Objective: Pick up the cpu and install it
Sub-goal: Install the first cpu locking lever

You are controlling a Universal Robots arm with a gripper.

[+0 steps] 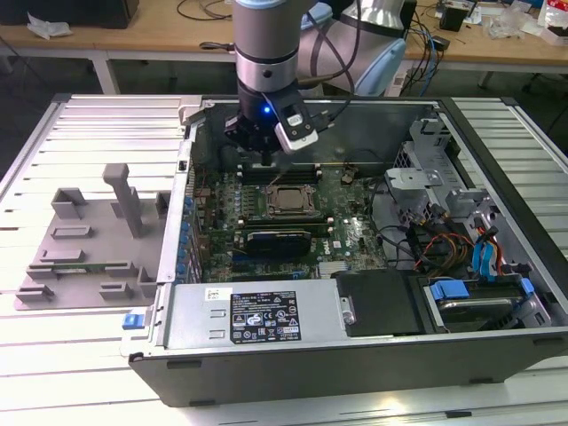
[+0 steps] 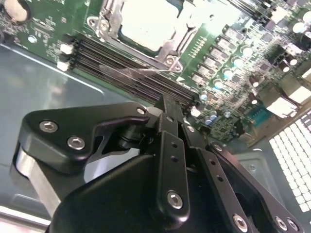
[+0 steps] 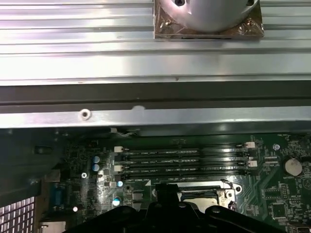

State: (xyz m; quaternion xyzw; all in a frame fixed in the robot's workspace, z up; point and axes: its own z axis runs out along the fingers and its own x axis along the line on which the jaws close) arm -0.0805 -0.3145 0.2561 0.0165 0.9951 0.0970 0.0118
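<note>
Closest in the exterior view is the wall of the open computer case [image 1: 355,373]. It lies on its side, so the arm can reach in from above. Just behind that wall sits the silver power box [image 1: 257,315] with its sticker. Out on the table, on the exterior view's left, is a grey tray [image 1: 89,266] with slotted blocks, a spot for keeping parts. Further in lies the green board [image 1: 355,231], flat on the bottom of the case. The cpu [image 1: 288,201] is in the middle of that board. It lies flat inside its square socket, and the metal frame [image 2: 167,53] goes around its pale top. It looks put in the right place, but I cannot tell if the frame is locked down on it. A little past the cpu, the gripper [image 1: 266,160] hangs above the long black memory slots [image 3: 184,162]. It points straight down and is apart from the cpu. In the second wrist view its two black fingers [image 2: 167,145] look pressed together with nothing between them, so I think the hand is empty. Far at the back stands a wooden desk [image 1: 133,40] with cables on it.
</note>
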